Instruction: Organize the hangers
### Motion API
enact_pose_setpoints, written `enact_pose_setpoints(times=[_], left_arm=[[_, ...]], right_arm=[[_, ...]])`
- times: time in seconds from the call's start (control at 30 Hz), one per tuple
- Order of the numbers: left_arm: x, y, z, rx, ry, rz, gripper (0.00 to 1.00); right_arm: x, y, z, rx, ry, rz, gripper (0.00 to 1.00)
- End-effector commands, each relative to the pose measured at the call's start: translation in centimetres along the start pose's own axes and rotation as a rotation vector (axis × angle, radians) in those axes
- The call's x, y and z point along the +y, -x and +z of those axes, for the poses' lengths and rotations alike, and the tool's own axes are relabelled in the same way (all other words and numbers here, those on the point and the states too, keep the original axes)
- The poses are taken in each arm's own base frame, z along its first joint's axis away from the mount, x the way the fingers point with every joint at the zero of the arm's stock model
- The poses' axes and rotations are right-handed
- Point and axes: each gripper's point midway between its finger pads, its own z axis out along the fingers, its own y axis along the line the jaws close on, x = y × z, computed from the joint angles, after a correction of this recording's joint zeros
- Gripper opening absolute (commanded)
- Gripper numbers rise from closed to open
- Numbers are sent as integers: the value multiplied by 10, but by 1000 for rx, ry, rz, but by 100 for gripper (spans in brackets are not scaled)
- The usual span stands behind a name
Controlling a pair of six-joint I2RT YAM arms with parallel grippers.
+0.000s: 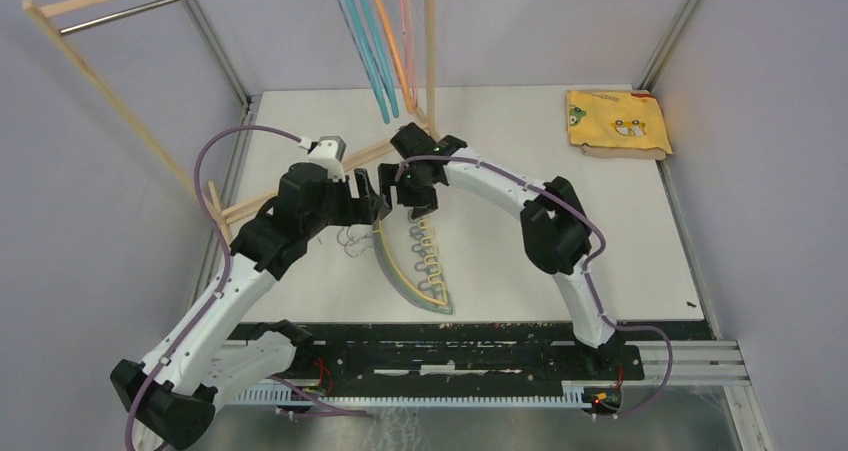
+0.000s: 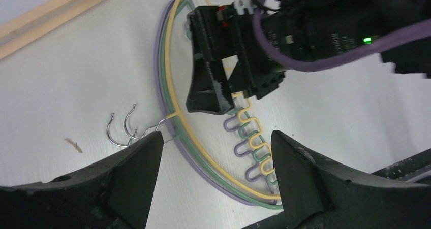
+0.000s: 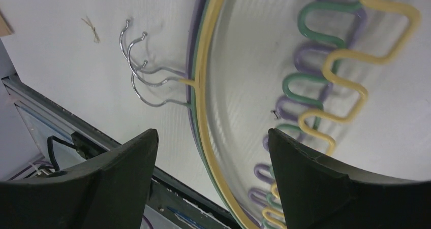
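The four thin pastel hangers on the rack (image 1: pixel 385 51), blue, teal, orange and pink, are cut off by the overhead view's top edge, so their hooks do not show. The light wooden rack frame (image 1: pixel 110 91) runs out there too. On the white worktop (image 1: pixel 600 221), the upper end of the flat stack of yellow, green and purple hangers (image 1: pixel 420 271) lies under the left tool (image 1: pixel 380 203) and the right tool (image 1: pixel 420 209). The purple hanger (image 2: pixel 240 149) is largely covered by the other two. The right wrist view crops the stack at top and bottom. The print on the folded yellow cloth (image 1: pixel 618 121) is too small to read, perhaps cartoon faces.
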Motion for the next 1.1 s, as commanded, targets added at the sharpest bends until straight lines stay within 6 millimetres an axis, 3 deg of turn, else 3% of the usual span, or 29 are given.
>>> enact_pose_setpoints(times=[0.0, 0.17, 0.43, 0.63, 0.83, 0.93, 1.07], left_arm=[[5, 17, -17, -92, 40, -87, 84], [14, 16, -28, -86, 78, -61, 83], [10, 14, -30, -72, 56, -50, 81], [12, 8, -30, -52, 61, -39, 81], [13, 9, -36, -57, 63, -23, 79], [10, 7, -38, -53, 40, -23, 76], [7, 2, -38, -54, 14, -24, 74]], right_arm=[[23, 16, 31, -35, 30, 21, 85], [35, 22, 59, -61, 74, 58, 68], [42, 38, 83, -98, 99, 86, 52], [43, 41, 95, -95, 110, 108, 29], [43, 50, 76, -134, 104, 127, 2], [47, 63, 52, -184, 145, 172, 1], [58, 93, 5, -268, 304, 316, 1]])
